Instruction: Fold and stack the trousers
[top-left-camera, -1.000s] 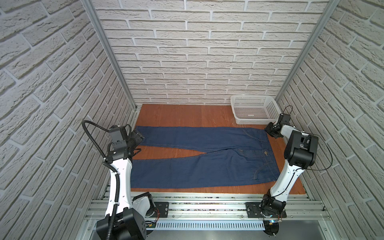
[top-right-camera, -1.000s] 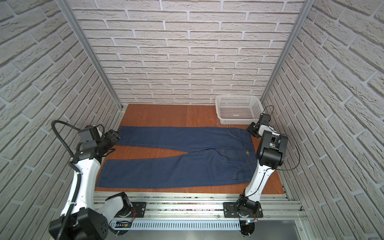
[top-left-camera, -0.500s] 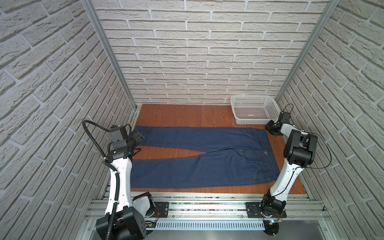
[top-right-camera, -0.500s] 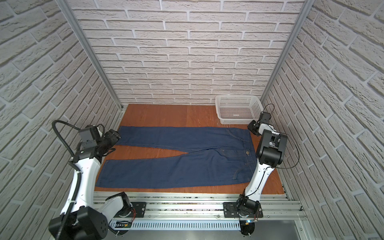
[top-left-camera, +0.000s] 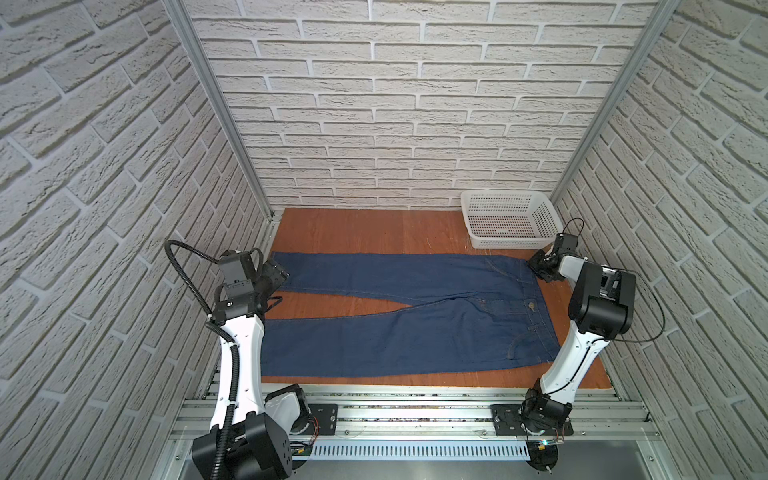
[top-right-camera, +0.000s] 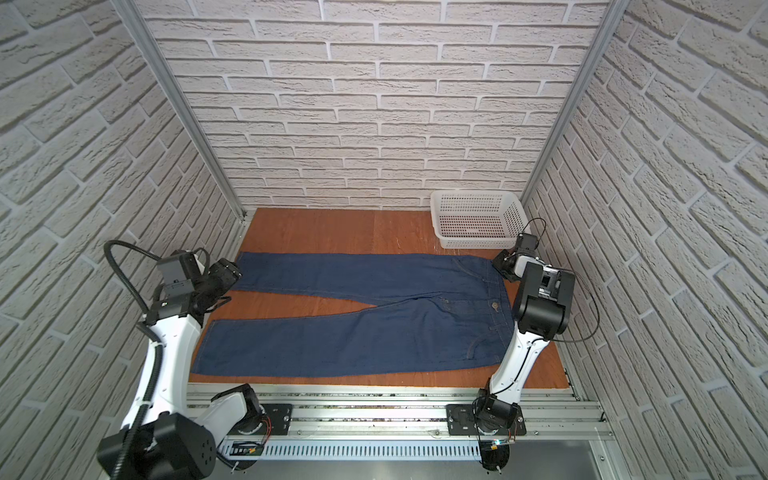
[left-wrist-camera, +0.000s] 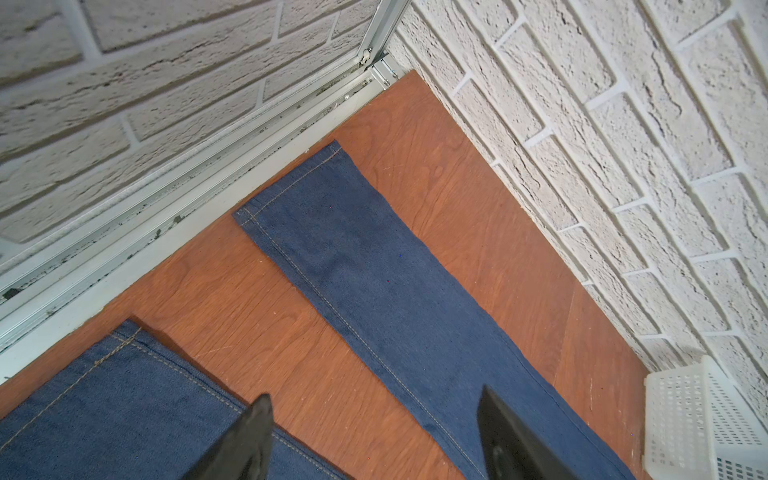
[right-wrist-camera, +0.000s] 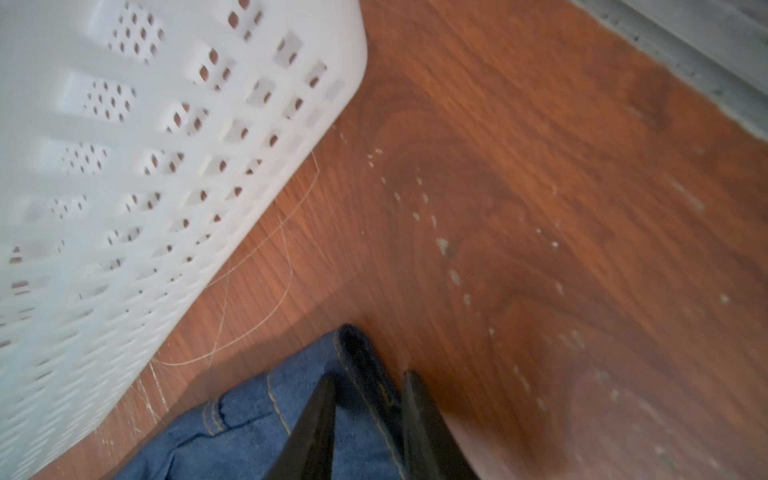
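One pair trousers (top-left-camera: 415, 332) flat across wooden table (top-left-camera: 353, 228): waist at right edge, two legs running to left edge, split apart. One white basket (top-left-camera: 509, 243) in far right corner. Two grippers. Left gripper (left-wrist-camera: 374, 395): jaws wide apart over far leg near hem, holding nothing. Right gripper (right-wrist-camera: 368, 376): jaws pinched on far waistband corner, just beside basket.

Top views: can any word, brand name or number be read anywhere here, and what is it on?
No text can be read in any view.
Metal button on the trousers: too small to show any marking.
Basket: nothing legible.
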